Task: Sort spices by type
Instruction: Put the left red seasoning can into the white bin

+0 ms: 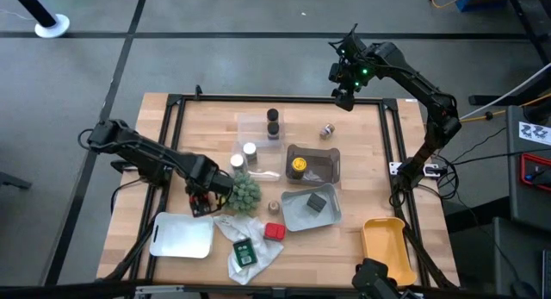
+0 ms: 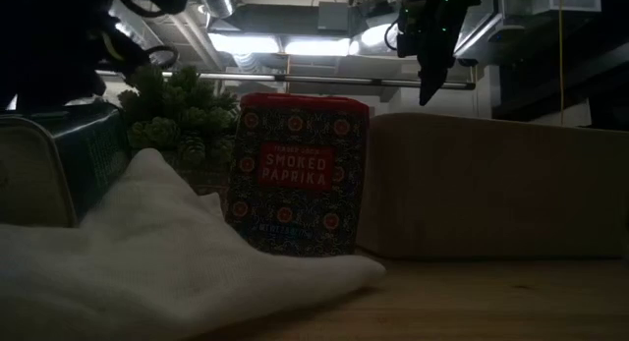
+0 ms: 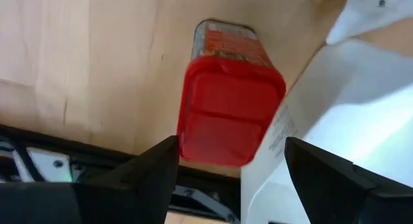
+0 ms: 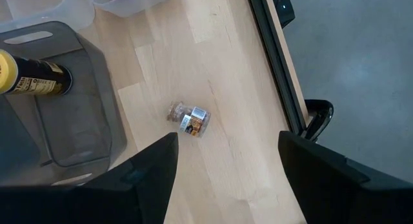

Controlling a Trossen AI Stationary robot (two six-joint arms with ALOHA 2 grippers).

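My left gripper (image 1: 203, 201) is low over the table beside the green bushy plant (image 1: 244, 194). It is open, with one finger on each side of a red-capped spice container (image 3: 229, 101) that stands on the wood. My right gripper (image 1: 344, 85) is open and raised high over the table's far edge (image 2: 432, 81). Below it a small brown jar (image 4: 189, 119) lies on its side (image 1: 327, 131). Two dark brown jars (image 1: 273, 122) stand in a clear tray. A yellow-capped jar (image 1: 298, 165) sits in a dark tray and a grey block (image 1: 317, 202) in a grey tray.
White-capped jars (image 1: 244, 154) stand near the plant. A red paprika tin (image 1: 275, 232) stands by the white plastic bag (image 1: 245, 252), close to the low camera (image 2: 300, 174). A white tray (image 1: 181, 236) and a yellow tray (image 1: 385, 243) sit at the near edge. Bare wood lies at the far left.
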